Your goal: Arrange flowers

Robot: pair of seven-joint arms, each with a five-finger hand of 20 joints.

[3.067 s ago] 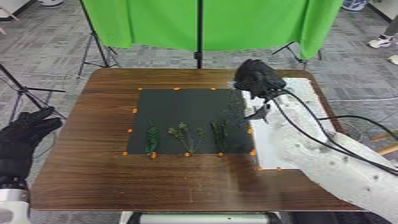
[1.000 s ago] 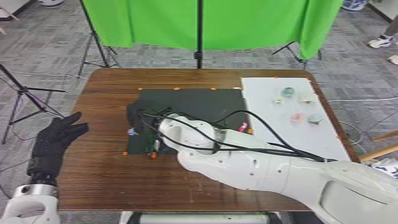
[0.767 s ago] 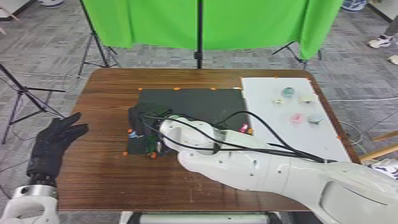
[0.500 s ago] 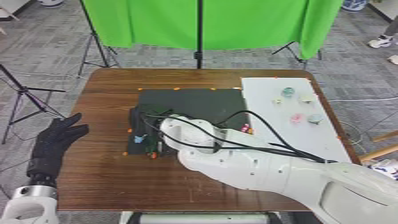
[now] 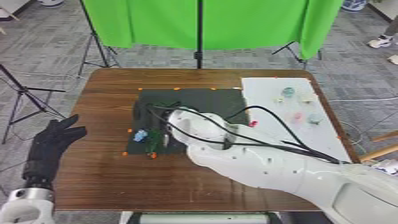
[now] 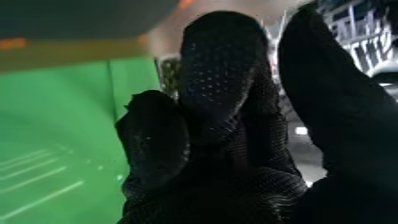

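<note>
In the head view, my right hand (image 5: 145,111) is over the left part of the black mat (image 5: 209,95), its fingers relaxed and open. A light-blue flower head (image 5: 140,135) lies on the mat just below that hand, beside a green leafy stem (image 5: 153,141). The forearm covers the other stems. A red flower head (image 5: 253,123) shows at the arm's far edge. In the right wrist view, the right hand (image 6: 213,120) has extended fingers, the thumb apart, and nothing held. My left hand (image 5: 59,134) rests open over the table's left edge.
On the white board (image 5: 266,87) at the right lie a teal flower head (image 5: 288,92), a pink one (image 5: 298,116), a pale blue one (image 5: 314,119) and small yellowish ones (image 5: 306,100). Orange tape marks the mat's edges. Black cables loop over the right arm.
From over the white board, my right hand has come left to the mat. The blue flower head now lies uncovered there, with the hand drawn slightly away. The left hand has shifted right.
</note>
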